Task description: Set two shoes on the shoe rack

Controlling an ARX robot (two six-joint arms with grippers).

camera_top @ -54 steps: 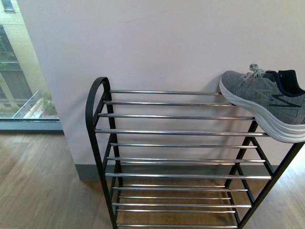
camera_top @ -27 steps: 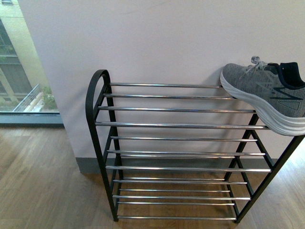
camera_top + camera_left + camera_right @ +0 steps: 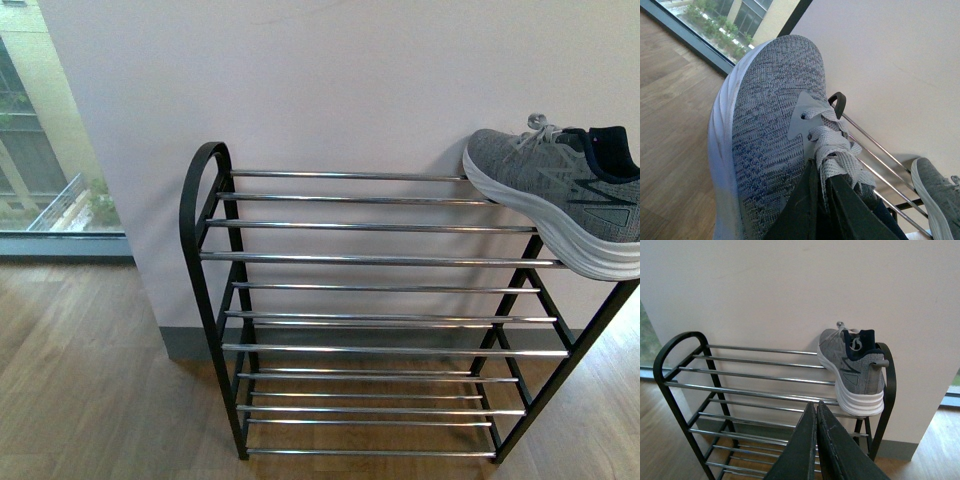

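One grey sneaker (image 3: 560, 190) with a thick white sole rests on the right end of the top tier of the black shoe rack (image 3: 370, 258). The right wrist view shows that same sneaker (image 3: 855, 367) from behind, on the rack (image 3: 750, 375), with my right gripper (image 3: 816, 407) shut and empty in front of it. In the left wrist view my left gripper (image 3: 819, 170) is shut on the laces and tongue of the second grey sneaker (image 3: 767, 145), held in the air with the rack's bars (image 3: 875, 165) and the placed sneaker (image 3: 940, 195) beyond. Neither arm shows in the front view.
The rack stands against a white wall (image 3: 330, 90) on a wood floor (image 3: 90, 380). A floor-level window (image 3: 50, 150) lies to the left. The left and middle of the rack's top tier hold nothing; its lower tiers show only bars.
In the front view the rack and its sneaker have slid slightly up, as if the camera tilted down. The sneaker stays where it was on the rack.
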